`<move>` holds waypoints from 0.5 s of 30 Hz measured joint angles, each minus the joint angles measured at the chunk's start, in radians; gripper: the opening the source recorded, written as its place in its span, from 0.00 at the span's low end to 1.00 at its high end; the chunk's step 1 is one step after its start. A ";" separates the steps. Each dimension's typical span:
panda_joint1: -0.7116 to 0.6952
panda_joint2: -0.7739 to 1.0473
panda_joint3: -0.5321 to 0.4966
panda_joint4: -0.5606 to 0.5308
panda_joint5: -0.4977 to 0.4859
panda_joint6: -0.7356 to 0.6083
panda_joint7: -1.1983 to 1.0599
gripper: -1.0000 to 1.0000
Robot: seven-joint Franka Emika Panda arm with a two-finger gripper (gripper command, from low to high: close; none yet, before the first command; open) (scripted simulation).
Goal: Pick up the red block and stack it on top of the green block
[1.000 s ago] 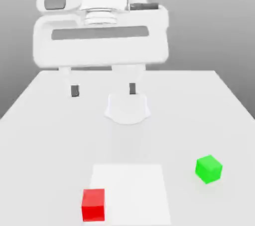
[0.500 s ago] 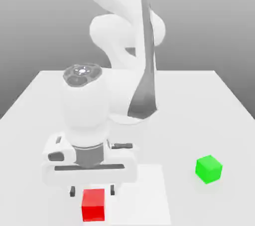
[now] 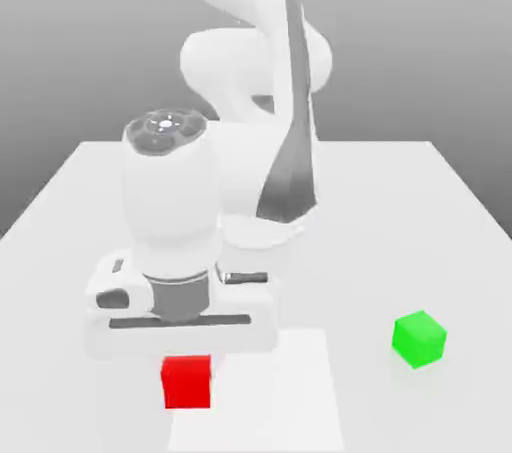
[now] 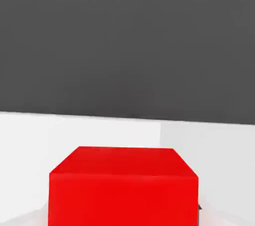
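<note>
Green block (image 3: 419, 338) shows only in exterior view.

The red block (image 4: 123, 187) fills the near part of the hand view, its top face and one broad side face showing. It is held in the gripper just above a white table (image 4: 209, 145), with a dark grey backdrop (image 4: 127, 40) beyond.

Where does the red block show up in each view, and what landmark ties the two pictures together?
Exterior view: the red block sits low in the picture, toward the exterior view's left, directly under the arm's hand.
Hand view: the red block fills the near foreground, very close to the camera.
Shared landmark: the white table, visible around the block in both views.
</note>
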 joint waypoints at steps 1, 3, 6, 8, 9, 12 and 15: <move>0.011 -0.011 0.014 -0.008 -0.012 -0.003 -0.024 0.00; 0.033 -0.033 0.044 -0.024 -0.032 -0.007 -0.074 0.00; 0.066 -0.063 0.092 -0.048 -0.057 -0.012 -0.156 0.00; 0.097 -0.083 0.122 -0.064 -0.065 -0.015 -0.216 0.00; 0.113 -0.093 0.137 -0.072 -0.070 -0.017 -0.247 0.00; 0.167 -0.122 0.174 -0.097 -0.072 -0.021 -0.344 0.00; 0.219 -0.150 0.207 -0.121 -0.067 -0.025 -0.448 0.00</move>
